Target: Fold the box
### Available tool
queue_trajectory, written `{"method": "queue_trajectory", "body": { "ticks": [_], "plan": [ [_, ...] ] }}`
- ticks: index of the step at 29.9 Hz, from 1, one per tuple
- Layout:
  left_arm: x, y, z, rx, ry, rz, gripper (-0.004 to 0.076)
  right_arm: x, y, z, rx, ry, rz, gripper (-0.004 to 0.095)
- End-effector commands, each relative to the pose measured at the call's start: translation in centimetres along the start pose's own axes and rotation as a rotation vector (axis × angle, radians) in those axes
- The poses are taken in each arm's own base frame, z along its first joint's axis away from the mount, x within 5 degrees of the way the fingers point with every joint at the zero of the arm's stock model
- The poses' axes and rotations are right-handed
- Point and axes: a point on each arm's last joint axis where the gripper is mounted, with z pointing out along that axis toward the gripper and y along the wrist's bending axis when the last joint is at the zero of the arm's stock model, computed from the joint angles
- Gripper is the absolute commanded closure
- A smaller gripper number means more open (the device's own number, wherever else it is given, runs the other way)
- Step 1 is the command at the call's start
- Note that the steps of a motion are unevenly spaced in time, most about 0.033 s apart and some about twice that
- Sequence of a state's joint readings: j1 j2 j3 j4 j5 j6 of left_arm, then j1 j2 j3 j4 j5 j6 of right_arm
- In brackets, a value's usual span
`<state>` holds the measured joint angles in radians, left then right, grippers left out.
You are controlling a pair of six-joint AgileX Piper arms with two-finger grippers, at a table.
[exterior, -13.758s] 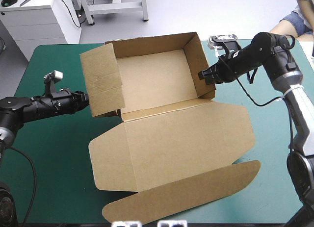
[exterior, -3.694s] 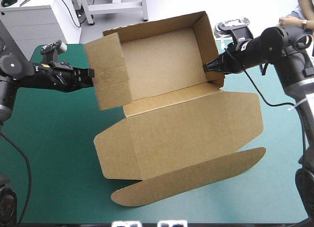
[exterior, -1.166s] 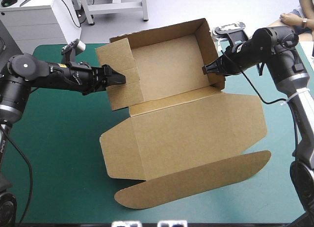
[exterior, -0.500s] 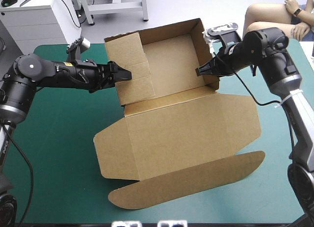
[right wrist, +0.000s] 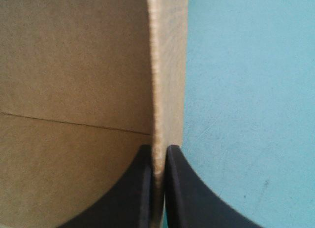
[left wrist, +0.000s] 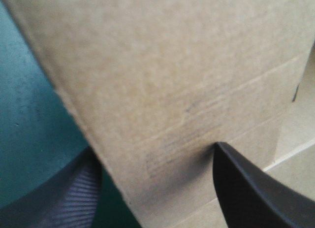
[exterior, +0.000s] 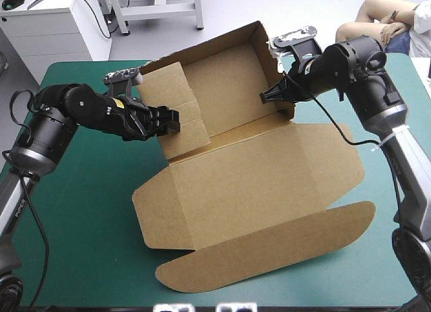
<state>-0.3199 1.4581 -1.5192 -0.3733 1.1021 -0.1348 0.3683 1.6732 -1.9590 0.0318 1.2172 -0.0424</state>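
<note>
The brown box (exterior: 256, 184) lies with its tray at the back, tilted up, and its lid flat toward the front. My left gripper (exterior: 174, 118) is open at the tray's left wall flap (exterior: 176, 96), which leans in over the tray. In the left wrist view the flap (left wrist: 162, 75) fills the field and its edge runs between the spread fingers of the left gripper (left wrist: 155, 149). My right gripper (exterior: 264, 98) is shut on the tray's right wall (exterior: 268, 59). The right wrist view shows that wall's edge (right wrist: 167, 65) pinched in the right gripper (right wrist: 158, 149).
The lid's long curved flap (exterior: 269, 258) reaches close to the table's front edge. Teal-green cover (exterior: 74, 217) shows left of the box and at the front right corner (exterior: 384, 271).
My left gripper has moved right and up, pushing the left wall flap further in over the tray. The right gripper keeps its hold and has risen slightly; the box has turned a little.
</note>
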Motion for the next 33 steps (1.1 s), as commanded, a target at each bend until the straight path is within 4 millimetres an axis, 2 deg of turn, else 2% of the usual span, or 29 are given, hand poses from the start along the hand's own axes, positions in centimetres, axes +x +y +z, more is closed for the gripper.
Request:
{"method": "queue_trajectory", "body": {
  "ticks": [1, 6, 11, 18, 24, 33],
  "plan": [
    [-0.1, -1.5, -1.7, -0.056, -0.116, 0.007, 0.0272, -1.2, 1.0, -3.3, -0.007, -0.154, -0.015, 0.0920],
    [0.0, -1.4, -1.6, -0.181, -0.163, -0.042, 0.0272, -1.2, 2.0, -3.3, -0.001, -0.156, -0.038, 0.0920],
    [-0.4, -1.7, -1.2, -0.158, -0.195, -0.069, 0.0272, -1.2, 2.9, -3.4, -0.017, -0.163, -0.044, 0.0920],
    [-0.6, -1.2, 0.2, -0.197, -0.158, -0.064, 0.0272, -1.3, 2.9, -4.2, -0.028, -0.160, -0.031, 0.0920],
    [-0.5, -1.1, 0.0, -0.211, -0.153, -0.037, 0.0272, -1.6, 2.7, -5.3, -0.001, -0.180, -0.038, 0.0920],
    [-0.7, -1.1, 0.3, -0.206, -0.165, -0.024, 0.0272, -1.6, 2.9, -5.6, -0.026, -0.181, -0.031, 0.0920]
  ]
}}
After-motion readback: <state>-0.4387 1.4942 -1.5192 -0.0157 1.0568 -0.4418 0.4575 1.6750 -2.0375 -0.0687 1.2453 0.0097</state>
